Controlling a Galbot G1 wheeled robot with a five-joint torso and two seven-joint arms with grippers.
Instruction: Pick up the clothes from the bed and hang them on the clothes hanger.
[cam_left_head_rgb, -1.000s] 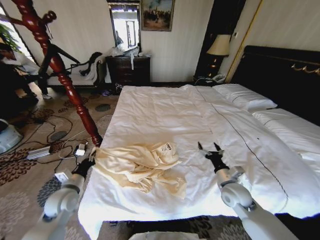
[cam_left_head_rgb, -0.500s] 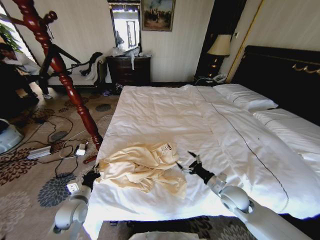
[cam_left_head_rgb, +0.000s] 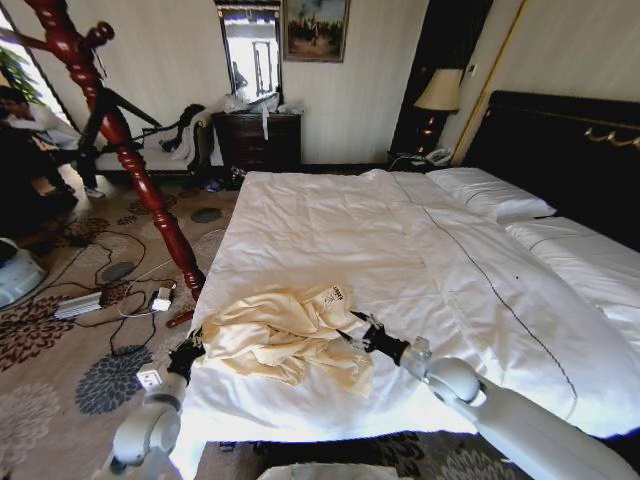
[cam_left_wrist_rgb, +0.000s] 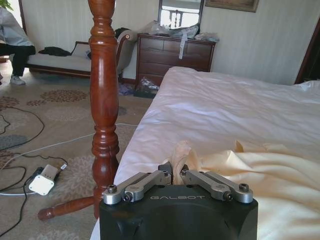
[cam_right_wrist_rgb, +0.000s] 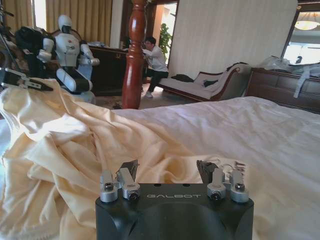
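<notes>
Presently the clothes (cam_left_head_rgb: 285, 338) lie crumpled on the bed (cam_left_head_rgb: 330, 230) near its foot edge, with 2 grippers at either side. Your left gripper (cam_left_wrist_rgb: 176, 176) is pinched on a fold at the shirt's edge; your right gripper (cam_left_head_rgb: 356, 333) stands spread at the opposite edge, holding nothing. Seat those jaws over 1 fold only, clear of the duvet, before closing.
</notes>
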